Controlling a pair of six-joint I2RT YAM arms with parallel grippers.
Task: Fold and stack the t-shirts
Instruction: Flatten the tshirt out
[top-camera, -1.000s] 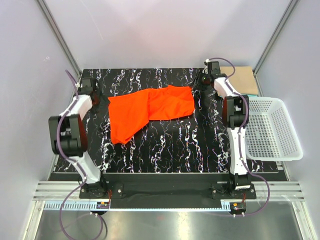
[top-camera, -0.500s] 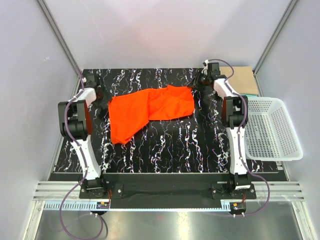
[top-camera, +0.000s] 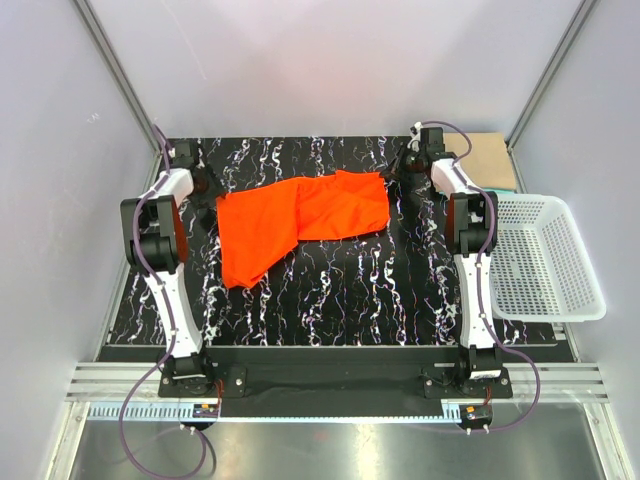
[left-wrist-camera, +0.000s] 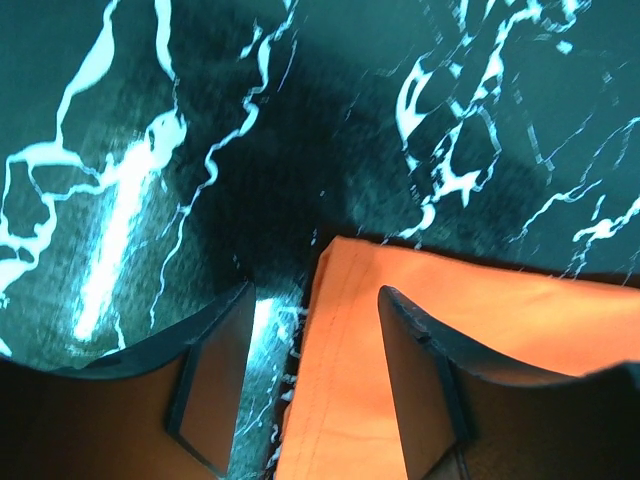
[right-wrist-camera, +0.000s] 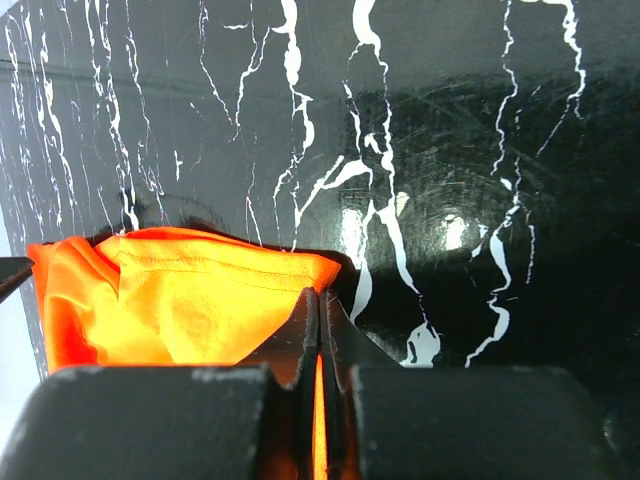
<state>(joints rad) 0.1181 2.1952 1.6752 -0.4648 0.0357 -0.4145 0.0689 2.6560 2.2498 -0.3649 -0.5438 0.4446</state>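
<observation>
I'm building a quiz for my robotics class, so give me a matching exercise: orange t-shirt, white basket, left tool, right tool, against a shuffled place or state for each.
1. orange t-shirt
2. white basket
3. left tool
4. right tool

A. shut on the shirt's edge
B. empty, at the right side
C. open around a shirt corner
D. lying on the black table

Pairs: 1-D, 2-B, 3-C, 4-A

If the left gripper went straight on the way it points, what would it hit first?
Probably the shirt: its edge lies between the fingers of the open left gripper, with the table right under it. Depth is hard to judge here.
</observation>
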